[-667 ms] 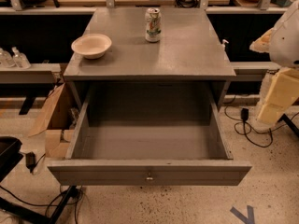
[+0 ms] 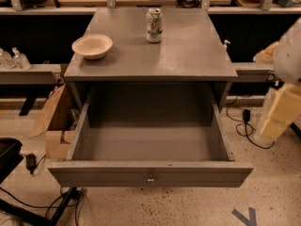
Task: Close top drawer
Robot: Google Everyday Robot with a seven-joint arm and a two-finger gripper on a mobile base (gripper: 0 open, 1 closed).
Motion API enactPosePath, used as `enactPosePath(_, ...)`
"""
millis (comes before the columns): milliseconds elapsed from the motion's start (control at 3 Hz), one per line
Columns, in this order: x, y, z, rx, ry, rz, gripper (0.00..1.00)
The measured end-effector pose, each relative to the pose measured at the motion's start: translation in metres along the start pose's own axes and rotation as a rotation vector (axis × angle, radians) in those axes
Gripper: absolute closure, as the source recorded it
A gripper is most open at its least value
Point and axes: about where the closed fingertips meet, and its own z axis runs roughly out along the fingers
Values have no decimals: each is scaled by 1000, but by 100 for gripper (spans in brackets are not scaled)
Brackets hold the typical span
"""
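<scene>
In the camera view, a grey desk [image 2: 188, 51] fills the middle of the scene. The top drawer [image 2: 103, 177] stands pulled far out from under the desk top toward the camera. Its inner floor and side walls are in plain sight, and its front panel hangs over the speckled floor. A small round knob [image 2: 150, 178] sits at the centre of that panel. On the desk top, a pale bowl [image 2: 92, 46] rests near the left edge and a drink can [image 2: 154, 25] stands upright near the back, the two well apart. The claw [image 2: 281, 111] shows as a blurred cream shape at the right edge of the view. It is beside the desk and clear of the drawer, touching nothing that can be seen, and it is spread wide open. An open cardboard box [image 2: 54, 126] sits on the floor just left of the drawer. Black cables [image 2: 244, 126] trail on the floor to the right, and a blue tape mark [image 2: 247, 216] lies near the bottom right corner.
</scene>
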Motion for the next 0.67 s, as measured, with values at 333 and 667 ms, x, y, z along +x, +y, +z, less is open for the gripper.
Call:
enactPosePath(333, 36, 51, 43, 0, -62, 77, 26)
enactPosePath(667, 62, 93, 81, 4, -68, 129, 50)
